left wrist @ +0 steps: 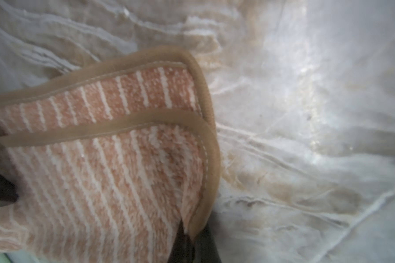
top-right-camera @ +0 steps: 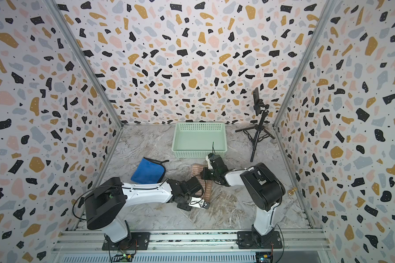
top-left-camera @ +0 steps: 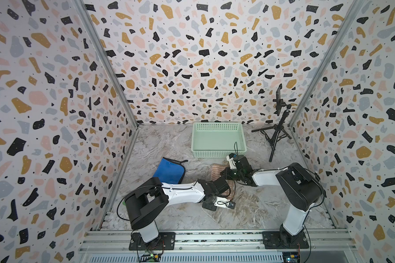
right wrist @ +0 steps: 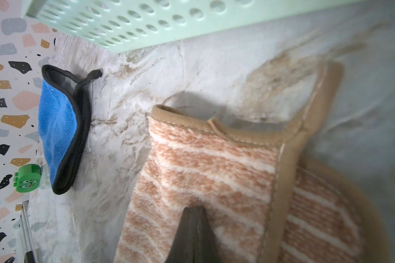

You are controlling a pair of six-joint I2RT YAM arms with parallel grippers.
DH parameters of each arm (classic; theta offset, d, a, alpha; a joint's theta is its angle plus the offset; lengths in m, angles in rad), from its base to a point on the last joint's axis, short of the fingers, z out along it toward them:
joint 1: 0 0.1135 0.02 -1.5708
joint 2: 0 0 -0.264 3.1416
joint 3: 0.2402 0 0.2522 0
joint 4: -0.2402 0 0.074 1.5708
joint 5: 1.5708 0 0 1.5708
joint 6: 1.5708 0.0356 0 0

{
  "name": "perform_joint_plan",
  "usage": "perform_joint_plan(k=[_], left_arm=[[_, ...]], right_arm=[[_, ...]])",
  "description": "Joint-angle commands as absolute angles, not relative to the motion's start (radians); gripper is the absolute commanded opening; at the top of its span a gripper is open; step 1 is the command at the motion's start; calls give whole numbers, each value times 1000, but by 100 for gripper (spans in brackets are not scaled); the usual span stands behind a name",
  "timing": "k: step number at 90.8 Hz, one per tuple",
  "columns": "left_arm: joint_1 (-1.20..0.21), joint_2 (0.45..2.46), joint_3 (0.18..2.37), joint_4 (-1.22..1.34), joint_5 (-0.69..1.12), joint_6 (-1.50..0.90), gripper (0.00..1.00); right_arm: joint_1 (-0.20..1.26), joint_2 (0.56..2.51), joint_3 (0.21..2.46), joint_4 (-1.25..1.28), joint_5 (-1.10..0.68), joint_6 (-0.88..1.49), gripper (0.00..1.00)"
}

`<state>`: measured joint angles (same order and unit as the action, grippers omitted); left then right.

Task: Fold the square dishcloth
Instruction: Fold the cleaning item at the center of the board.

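Observation:
The square dishcloth (top-left-camera: 216,170) (top-right-camera: 196,169) is orange with white stripes and a tan hem, and lies partly doubled over on the marble tabletop between my two arms. My left gripper (left wrist: 192,232) is shut on the tan hem at one of its edges, where a second layer lies over the first (left wrist: 100,170). My right gripper (right wrist: 195,210) is shut with its tips pinching a pucker of the striped cloth (right wrist: 203,170), and the corner beside it is lifted off the table. In both top views the wrists (top-left-camera: 224,185) (top-left-camera: 225,174) cover most of the cloth.
A mint-green perforated basket (top-left-camera: 218,154) (right wrist: 169,22) stands just behind the cloth. A folded blue cloth with black trim (top-left-camera: 169,170) (right wrist: 57,132) lies to the left. A black tripod with a phone (top-left-camera: 276,136) stands at the back right. A small green toy (right wrist: 27,178) sits by the left wall.

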<state>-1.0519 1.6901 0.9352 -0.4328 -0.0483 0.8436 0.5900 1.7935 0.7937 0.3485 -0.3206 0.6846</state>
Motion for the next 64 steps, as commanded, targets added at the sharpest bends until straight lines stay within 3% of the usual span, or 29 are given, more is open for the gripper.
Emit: perform_joint_plan(k=[1,37,64], left_arm=[[-1053,1706,918,-512,-89,857,0],[-1052,1400,980,-839,145,836,0],[-1048,1314,977,-927,198,844,0]], right_arm=[[592,1682,787,265,-305,653,0],[785,1551,699,210,-423,648,0],[900,1516,570,223,-520,686,0]])
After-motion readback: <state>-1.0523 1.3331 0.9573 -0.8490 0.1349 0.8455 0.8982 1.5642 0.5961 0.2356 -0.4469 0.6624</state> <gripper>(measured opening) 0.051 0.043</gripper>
